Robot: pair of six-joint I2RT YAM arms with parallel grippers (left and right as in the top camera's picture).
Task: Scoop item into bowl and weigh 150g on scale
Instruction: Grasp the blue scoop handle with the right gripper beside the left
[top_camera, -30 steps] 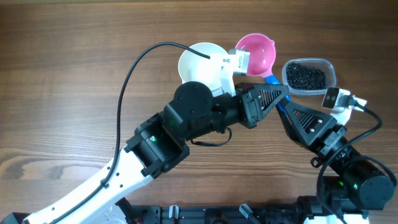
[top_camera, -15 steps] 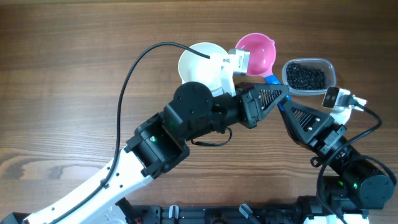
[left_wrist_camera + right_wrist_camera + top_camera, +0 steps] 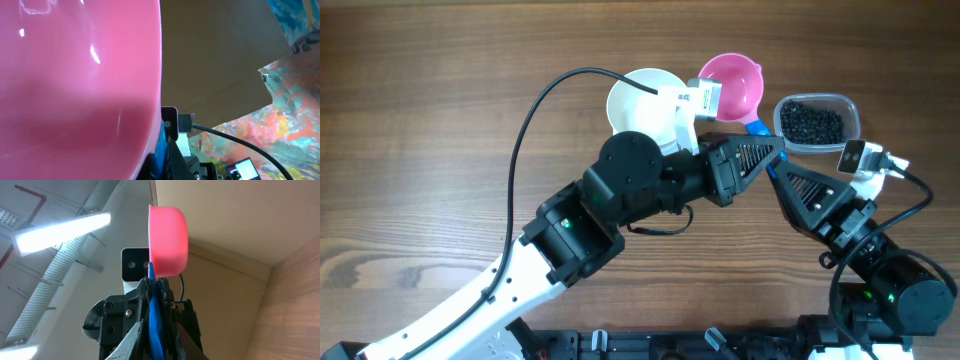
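A pink scoop (image 3: 732,85) with a blue handle (image 3: 757,128) hangs level above the table, between the white bowl (image 3: 642,98) and a clear tub of black beans, the item (image 3: 812,123). My left gripper (image 3: 775,148) is shut on the blue handle (image 3: 159,150); the pink scoop (image 3: 75,85) fills its wrist view. My right gripper (image 3: 772,170) comes in from the lower right and is shut on the same blue handle (image 3: 154,322), just below the pink scoop (image 3: 168,240). The scoop looks empty from above. The scale is hidden or out of view.
The clear plastic tub (image 3: 852,108) stands at the back right, close to the right arm's wrist camera (image 3: 865,158). The left arm (image 3: 620,190) crosses the middle of the wooden table (image 3: 430,120), with a black cable (image 3: 525,120) looping over it.
My right gripper's fingers have drawn in a little on the blue handle. The left arm, scoop, bowl and tub have held still.
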